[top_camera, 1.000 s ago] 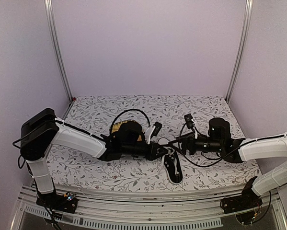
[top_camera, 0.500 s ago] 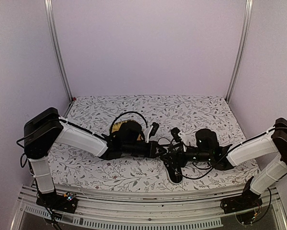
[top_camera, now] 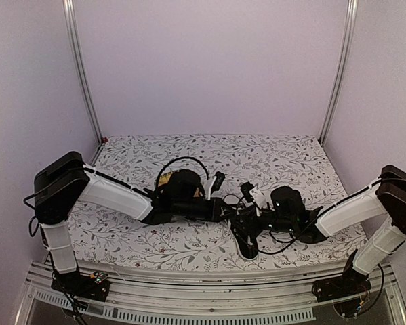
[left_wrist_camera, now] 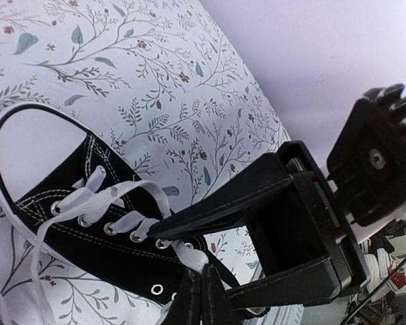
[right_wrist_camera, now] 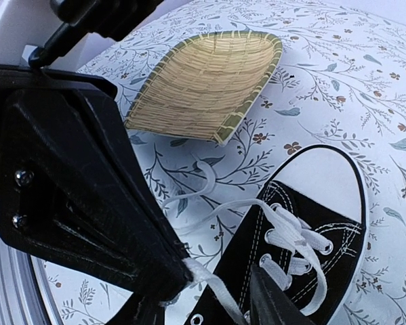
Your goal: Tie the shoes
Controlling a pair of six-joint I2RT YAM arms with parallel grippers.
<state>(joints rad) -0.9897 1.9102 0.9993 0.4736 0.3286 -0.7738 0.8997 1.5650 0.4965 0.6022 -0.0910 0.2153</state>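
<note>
The black sneaker (top_camera: 245, 242) with white laces lies near the front edge, toe towards the arms. It also shows in the left wrist view (left_wrist_camera: 108, 263) and the right wrist view (right_wrist_camera: 253, 237). My left gripper (top_camera: 231, 211) (left_wrist_camera: 201, 288) is shut on a white lace (left_wrist_camera: 192, 258) just above the eyelets. My right gripper (top_camera: 247, 217) (right_wrist_camera: 203, 313) is open right beside it, its fingers (left_wrist_camera: 257, 196) spread on either side of the left fingertips and the held lace (right_wrist_camera: 213, 281). Other lace ends trail loose on the cloth (right_wrist_camera: 203, 179).
A yellow woven tray (right_wrist_camera: 203, 81) lies behind the shoe, mostly hidden under the left arm in the top view (top_camera: 163, 181). The floral tablecloth (top_camera: 284, 152) covers the table. Purple walls and metal posts enclose it.
My right arm has swung left and down, bringing its open gripper to the shoe and against the left gripper. The left gripper has stayed at the shoe with the lace.
</note>
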